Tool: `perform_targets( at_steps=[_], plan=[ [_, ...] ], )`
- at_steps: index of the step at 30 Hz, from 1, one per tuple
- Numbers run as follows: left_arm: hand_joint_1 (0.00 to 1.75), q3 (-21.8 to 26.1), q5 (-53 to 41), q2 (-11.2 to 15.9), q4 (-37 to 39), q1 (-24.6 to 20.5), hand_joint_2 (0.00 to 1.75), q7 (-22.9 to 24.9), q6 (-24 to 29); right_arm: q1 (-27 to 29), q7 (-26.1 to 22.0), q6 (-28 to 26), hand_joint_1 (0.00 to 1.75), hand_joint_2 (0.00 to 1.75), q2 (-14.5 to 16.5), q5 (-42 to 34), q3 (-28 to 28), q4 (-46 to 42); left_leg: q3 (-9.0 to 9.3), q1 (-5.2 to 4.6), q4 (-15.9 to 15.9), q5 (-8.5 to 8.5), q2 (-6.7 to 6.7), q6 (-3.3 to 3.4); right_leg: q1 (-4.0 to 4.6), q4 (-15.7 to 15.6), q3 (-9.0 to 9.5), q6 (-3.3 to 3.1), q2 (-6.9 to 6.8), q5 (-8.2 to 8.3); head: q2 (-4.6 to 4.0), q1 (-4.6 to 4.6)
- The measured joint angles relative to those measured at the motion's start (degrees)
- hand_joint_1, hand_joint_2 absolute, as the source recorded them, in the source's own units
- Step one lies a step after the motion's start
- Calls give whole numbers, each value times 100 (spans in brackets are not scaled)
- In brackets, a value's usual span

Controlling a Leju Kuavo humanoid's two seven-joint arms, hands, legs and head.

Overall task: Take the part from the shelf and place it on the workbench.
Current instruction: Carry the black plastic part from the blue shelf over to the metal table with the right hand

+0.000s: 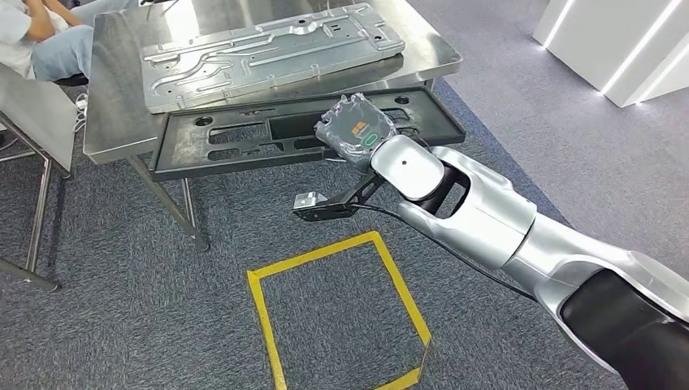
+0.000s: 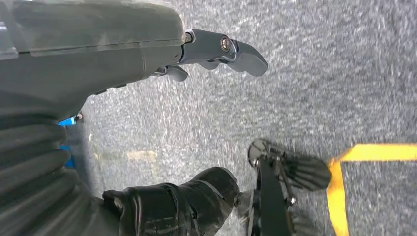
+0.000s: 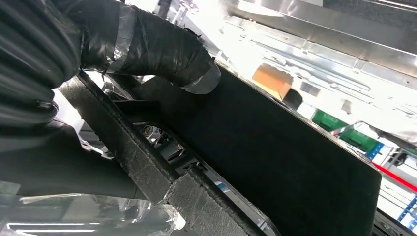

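While our left hand [image 2: 216, 54] hung loose and unladen over the carpet, our right hand [image 1: 357, 130] gripped the black part [image 1: 301, 130] at its near long edge — wide, stiff, probably light plastic, inclined to sag — half-overhanging the steel workbench [image 1: 114, 122].

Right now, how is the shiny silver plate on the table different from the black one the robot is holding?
The silver metal panel is bright and reflective; the black plastic panel is dull and dark. The silver one lies fully on the workbench, untouched; the black one hangs past the front edge, and the right hand grips it. The silver one has raised ribs; the black one has open cutouts. Both are long, flat panels lying side by side.
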Motion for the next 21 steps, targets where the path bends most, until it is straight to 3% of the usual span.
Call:
perform_targets(
  at_steps=[2, 3, 7, 9, 11, 13, 14, 15, 17, 19, 21],
  plan=[
    [0, 0, 3, 0, 0, 5, 175, 5, -3, -16, -13, -3, 175, 175, 8, -22, 0, 5, -24, -17, 87, -67, -28, -50, 6, -597, 284, -37, 12, 216, 1, -5],
    [0, 0, 4, 1, 0, 5, 175, 10, -3, -19, -16, -3, 175, 175, 15, -34, 0, 7, -39, -20, 114, -86, -35, -81, 17, -725, 345, -55, 21, 227, 1, -11],
    [0, 0, 9, 5, 0, 12, 175, 31, -2, -20, -20, -2, 175, 175, 39, -52, 0, 23, -64, -20, 154, -148, -6, -203, 1, -813, 399, -144, 26, 229, 1, -22],
    [0, 0, 9, 5, 0, 3, 175, 33, -1, -29, -20, -3, 175, 175, 52, -53, 0, 25, -245, -3, 575, -381, 71, -278, -21, -850, 445, -188, 15, 231, 0, -43],
    [0, 0, 10, 7, 0, -5, 175, 33, 2, -25, -20, -3, 175, 175, 61, -53, 0, 30, -604, 19, 1311, -687, 118, -340, -18, -856, 470, -214, 6, 216, 0, -57],
    [0, -1, 15, 9, 0, 6, 175, 34, 5, -4, -21, -3, 175, 175, 68, -53, 0, 39, -848, 35, 1688, -709, 129, -361, -16, -855, 486, -223, 3, 202, 0, -57],
    [0, -1, 21, 9, 0, 12, 175, 34, 6, 4, -21, -3, 175, 175, 73, -53, 0, 44, -823, 39, 1566, -565, 131, -357, -16, -855, 497, -221, 5, 194, 0, -57],
    [0, -1, 26, 10, 0, 17, 175, 35, 8, 7, -22, -5, 175, 175, 79, -53, 0, 46, -698, 40, 1249, -349, 132, -344, -16, -855, 513, -213, 6, 184, 0, -57],
    [0, -1, 38, 15, 0, 10, 175, 35, 12, -4, -22, -10, 175, 175, 89, -53, 0, 49, -327, 19, 438, -7, 139, -286, -7, -861, 541, -183, 8, 165, 0, -56],
    [0, 0, 46, 21, 0, -4, 175, 35, 15, -14, -23, -17, 175, 175, 98, -53, 1, 52, -140, -21, 53, 69, 138, -212, 4, -881, 549, -132, 6, 158, 1, -52],
    [0, -1, 48, 24, 0, -8, 175, 35, 15, -15, -26, -21, 175, 175, 107, -53, 1, 57, -111, -37, 7, 70, 129, -141, 13, -919, 563, -64, 1, 163, 1, -50]
  ],
)
